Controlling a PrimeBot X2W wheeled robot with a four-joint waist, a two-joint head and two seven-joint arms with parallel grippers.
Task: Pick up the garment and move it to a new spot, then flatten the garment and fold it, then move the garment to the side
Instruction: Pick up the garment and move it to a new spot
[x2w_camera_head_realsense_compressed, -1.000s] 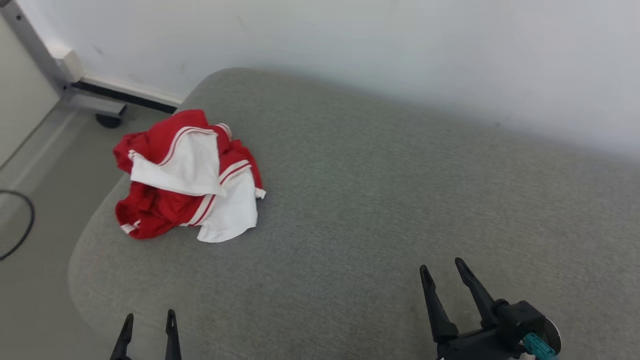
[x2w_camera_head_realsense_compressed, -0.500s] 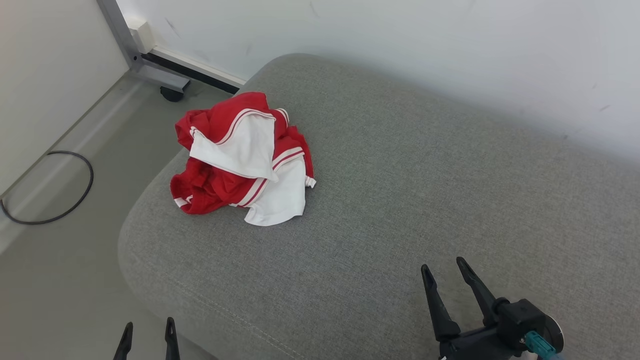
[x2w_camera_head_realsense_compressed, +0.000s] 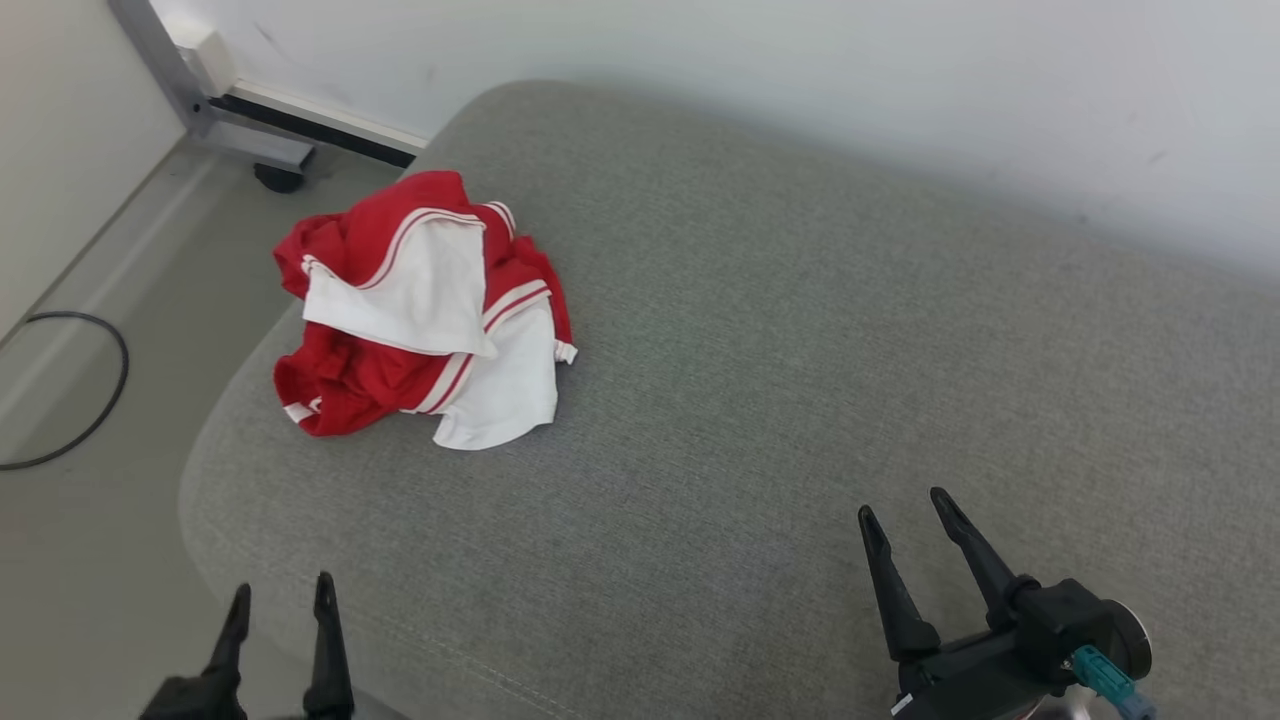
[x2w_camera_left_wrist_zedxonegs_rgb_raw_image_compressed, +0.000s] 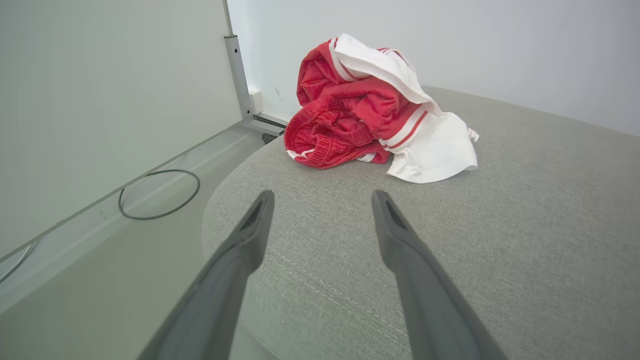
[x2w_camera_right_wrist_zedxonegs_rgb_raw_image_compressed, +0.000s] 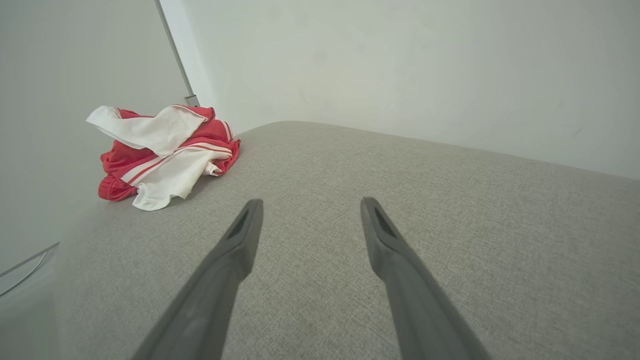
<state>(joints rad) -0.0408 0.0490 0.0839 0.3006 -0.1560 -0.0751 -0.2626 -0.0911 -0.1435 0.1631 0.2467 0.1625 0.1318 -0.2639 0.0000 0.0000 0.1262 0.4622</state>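
While the garment lies crumpled on the couch, left pincer and right pincer hang released, short of it. Presumably poised for pickup.

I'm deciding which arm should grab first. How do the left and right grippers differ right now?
The left gripper hangs at the cushion's near left edge, by the floor; the right gripper hangs well over the cushion. The left gripper stands closer to the garment than the right gripper. Both are open, empty and clear of the garment.
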